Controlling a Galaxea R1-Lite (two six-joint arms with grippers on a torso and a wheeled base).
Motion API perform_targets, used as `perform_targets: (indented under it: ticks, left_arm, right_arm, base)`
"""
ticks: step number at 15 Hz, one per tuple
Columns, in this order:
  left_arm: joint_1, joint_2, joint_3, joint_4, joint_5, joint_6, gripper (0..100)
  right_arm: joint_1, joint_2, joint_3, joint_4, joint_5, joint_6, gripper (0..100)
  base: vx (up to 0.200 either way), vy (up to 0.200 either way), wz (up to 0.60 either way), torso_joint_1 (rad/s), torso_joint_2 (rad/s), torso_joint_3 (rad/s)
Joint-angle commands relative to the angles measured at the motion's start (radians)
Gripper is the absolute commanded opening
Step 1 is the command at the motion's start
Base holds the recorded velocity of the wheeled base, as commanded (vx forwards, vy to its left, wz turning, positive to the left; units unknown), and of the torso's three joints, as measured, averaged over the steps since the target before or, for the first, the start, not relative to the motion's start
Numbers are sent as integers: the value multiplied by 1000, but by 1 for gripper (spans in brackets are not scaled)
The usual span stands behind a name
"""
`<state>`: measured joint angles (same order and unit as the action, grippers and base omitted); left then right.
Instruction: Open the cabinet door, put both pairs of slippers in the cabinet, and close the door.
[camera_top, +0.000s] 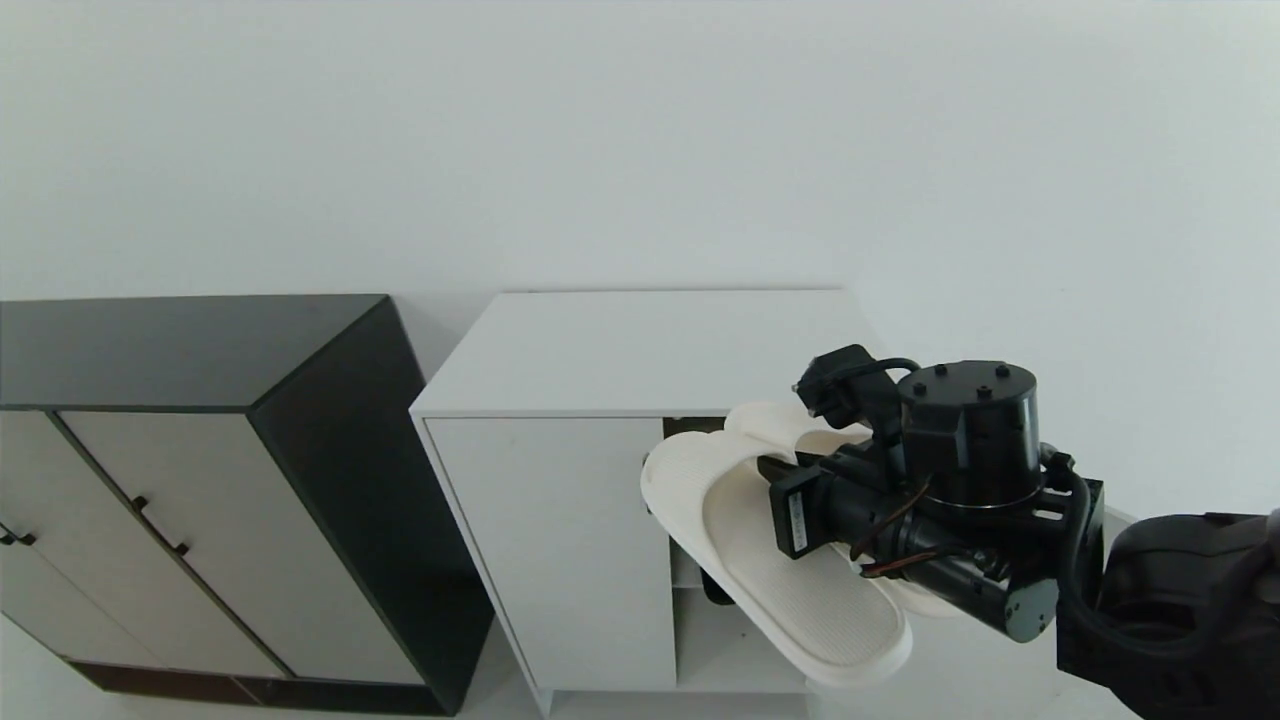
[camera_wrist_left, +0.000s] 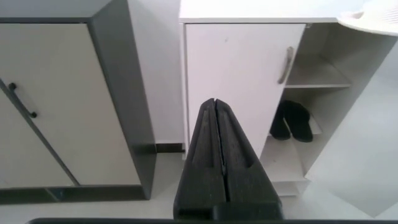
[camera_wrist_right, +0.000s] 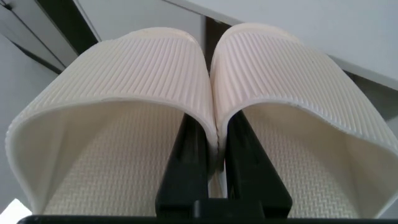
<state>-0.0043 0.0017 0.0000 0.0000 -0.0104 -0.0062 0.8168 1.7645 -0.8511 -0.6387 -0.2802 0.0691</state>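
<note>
From the head camera I have the white cabinet (camera_top: 640, 350) ahead, beside a dark cabinet (camera_top: 200, 350) on its left. Its left door is closed and its right half stands open. My right gripper (camera_top: 770, 485) hangs just in front of that opening, at about the height of the cabinet's top edge, carrying the white slippers (camera_top: 800, 590), which are tilted with the toes towards the cabinet.

On the left wrist camera, the left gripper (camera_wrist_left: 215, 124) has its fingers pressed flat together with nothing between them, well back from the cabinet. Past it I can see into the open side. The black slippers (camera_wrist_left: 293, 121) lie together on the middle shelf, and the upper shelf (camera_wrist_left: 314, 78) above them is bare.

On the right wrist camera, the two fingers are clamped on the adjoining inner walls of the white pair, side by side, and the straps arch over the fingers. The grip looks firm and centred.

I judge that the door is open and the black pair is stowed, so I'm partway through placing the second pair. Next I need to level the slippers, bring them down below the top panel and slide them onto a free shelf, clear of the closed door's edge. Then I can open the fingers and back out before closing the door
</note>
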Motion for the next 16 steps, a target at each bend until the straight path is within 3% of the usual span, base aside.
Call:
perform_targets:
  ticks: [1, 16]
  left_arm:
    - [0, 0, 0, 0, 1, -1, 0]
    - [0, 0, 0, 0, 4, -5, 0]
  right_arm:
    - [1, -7, 3, -1, 1, 0, 0]
    - [7, -22, 66, 2, 115, 1, 0]
  base:
    - [0, 0, 0, 0, 0, 0]
    - [0, 0, 0, 0, 0, 0]
